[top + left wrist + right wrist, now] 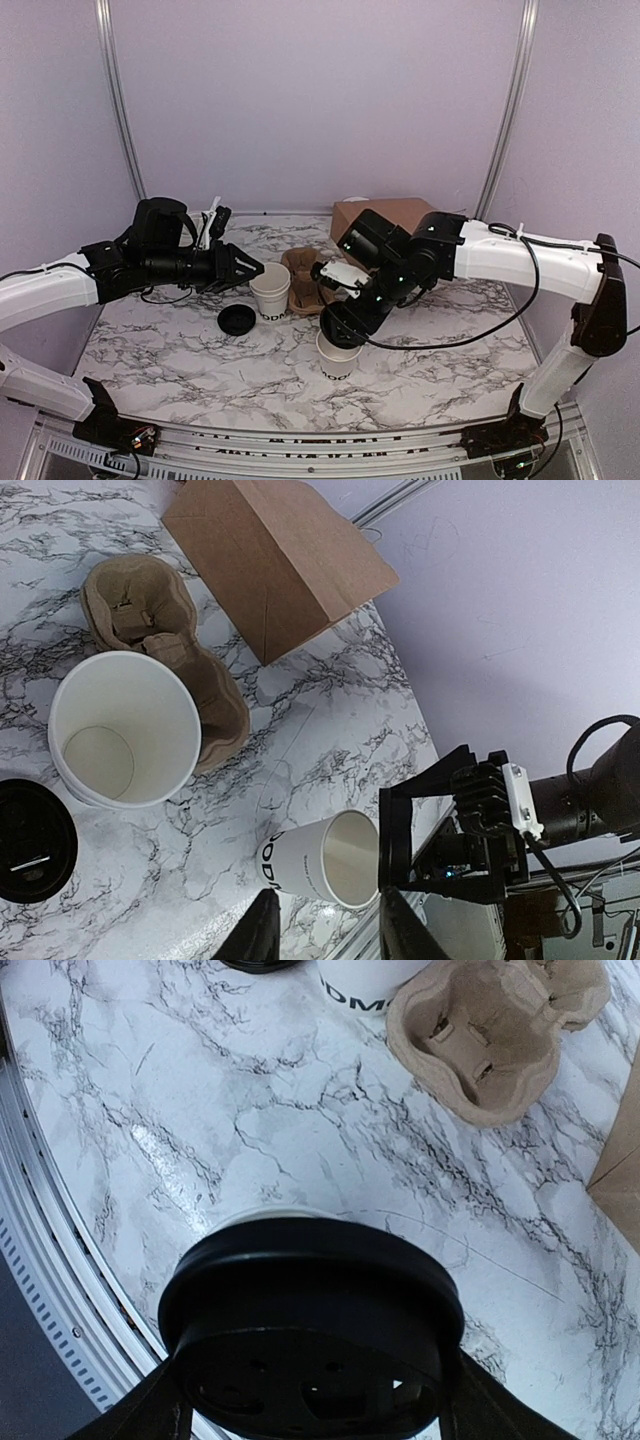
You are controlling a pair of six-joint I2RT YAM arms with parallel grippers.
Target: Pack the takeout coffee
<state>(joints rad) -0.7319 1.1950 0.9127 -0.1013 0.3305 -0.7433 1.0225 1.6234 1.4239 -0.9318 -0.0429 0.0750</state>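
My right claw (pixel 312 1395) is clenched on a black lid (pixel 310 1290), one finger on each side of its rim, tilted over the mouth of the coffee cup (pixel 338 362). A strip of white rim shows past the lid's far edge, and I can't tell if the lid is seated. That cup stands upright on the near middle of the table, dark lettering low on its side. My left claw (pixel 328 925) is released, fingers apart and gripping nothing, held off to the left and pointed toward the middle. Just ahead of it stands a second cup (pixel 125 730), white and open-topped, also with lettering on its side. Another lid (pixel 30 840), black too, lies flat on the table near that cup, on its near-left. A brown pulp cup carrier (pixel 165 650) sits right against the second cup's right side, between the two claws and farther back than the coffee cup. A brown paper bag (pixel 280 560) is behind the carrier by the back wall. The table (pixel 450 330) is white marble with grey veins and has a metal rail (pixel 300 440) along the near edge. The walls (pixel 320 100) are pale purple.
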